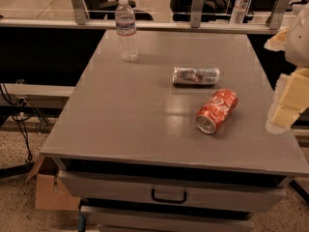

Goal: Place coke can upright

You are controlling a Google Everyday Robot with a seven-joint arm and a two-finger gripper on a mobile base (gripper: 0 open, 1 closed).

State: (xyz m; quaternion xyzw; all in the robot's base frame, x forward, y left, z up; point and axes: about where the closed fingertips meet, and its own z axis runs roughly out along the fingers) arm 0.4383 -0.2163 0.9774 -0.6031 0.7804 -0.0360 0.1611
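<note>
Red aluminium coke can (217, 110) is lying sideways on the grey surface (125, 120), near the tool's (286, 111) left. Tool is hovering, grip open and empty. Likely best: grasping mid-body, tipping gently upright.

Glossy metal coke can (217, 110); tool (285, 108) (matt plastic) right.

This looks like a robotics lab or an office test space, not a home. A plain grey table (120, 129) with a handled drawer (169, 195) stands on a speckled hard floor (14, 211). Loose cables (19, 115) hang at the left, and a cardboard box (50, 192) sits underneath. Behind it runs a railing with metal posts (195, 4), with what seem to be office chair bases (111, 4) beyond. The robot's end effector (288, 103) hangs over the table's right edge.
</note>
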